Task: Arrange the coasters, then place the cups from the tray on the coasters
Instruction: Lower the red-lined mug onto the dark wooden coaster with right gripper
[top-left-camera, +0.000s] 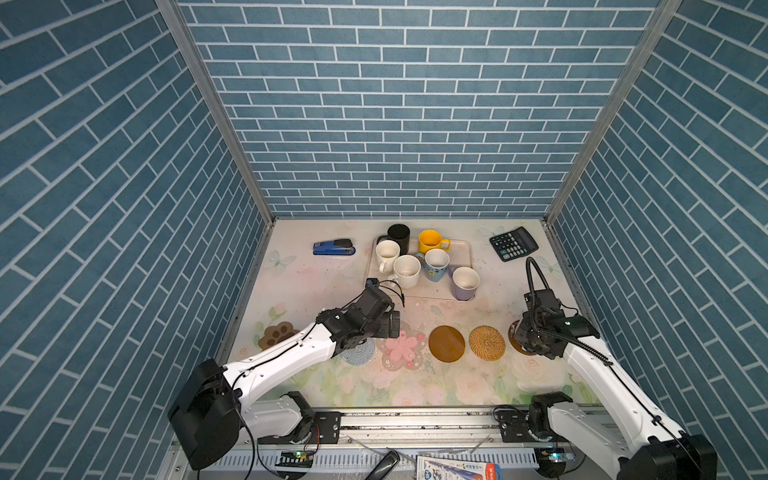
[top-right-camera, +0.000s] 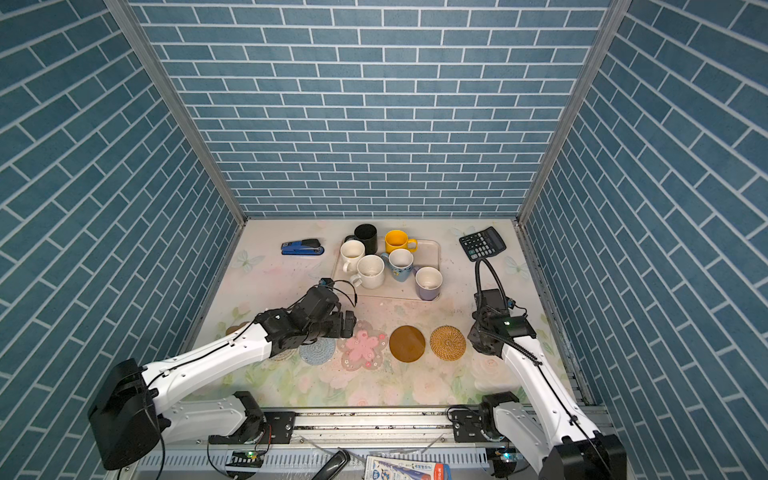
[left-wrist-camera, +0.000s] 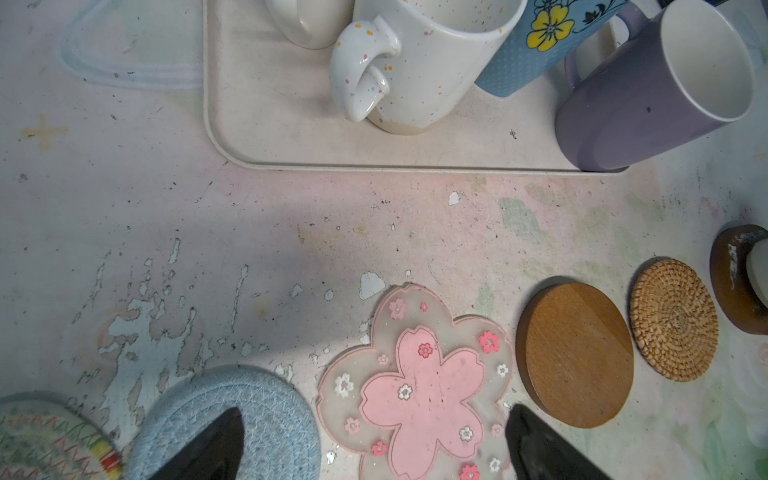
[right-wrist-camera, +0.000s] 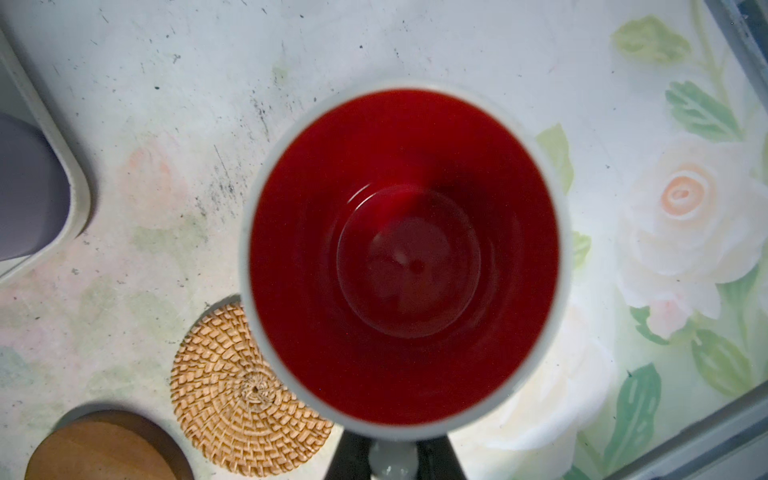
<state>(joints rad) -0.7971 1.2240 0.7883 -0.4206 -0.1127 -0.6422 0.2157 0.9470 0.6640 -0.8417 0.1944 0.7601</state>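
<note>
At the 3 o'clock end of a coaster row on the flower-printed table (top-left-camera: 316, 286), the right gripper (right-wrist-camera: 392, 455) holds a white mug with a red inside (right-wrist-camera: 405, 249) upright. Its fingers are closed on the handle, over a dark brown disc coaster (left-wrist-camera: 727, 299). Gripping by the handle leaves the base free to settle flat, though whether it has touched down cannot be told.

Toward 9 o'clock lie a woven rattan round coaster (top-left-camera: 487, 343), a plain brown wooden disc coaster (top-left-camera: 446, 343), a pink flower-shaped coaster (top-left-camera: 403, 347), a blue-grey crocheted round coaster (top-left-camera: 357, 354) and a brown paw-shaped coaster (top-left-camera: 276, 334). They sit in line, apparently so each mug gets its own mat.

The left gripper (left-wrist-camera: 374, 411) hovers over the pink and blue mats, fingers spread wide and empty, likely poised for a cup. At 12 o'clock the cream rectangular tray (top-left-camera: 462, 249) carries six mugs, the lavender mug (top-left-camera: 465, 284) at its 5 o'clock corner nearest the row.
</note>
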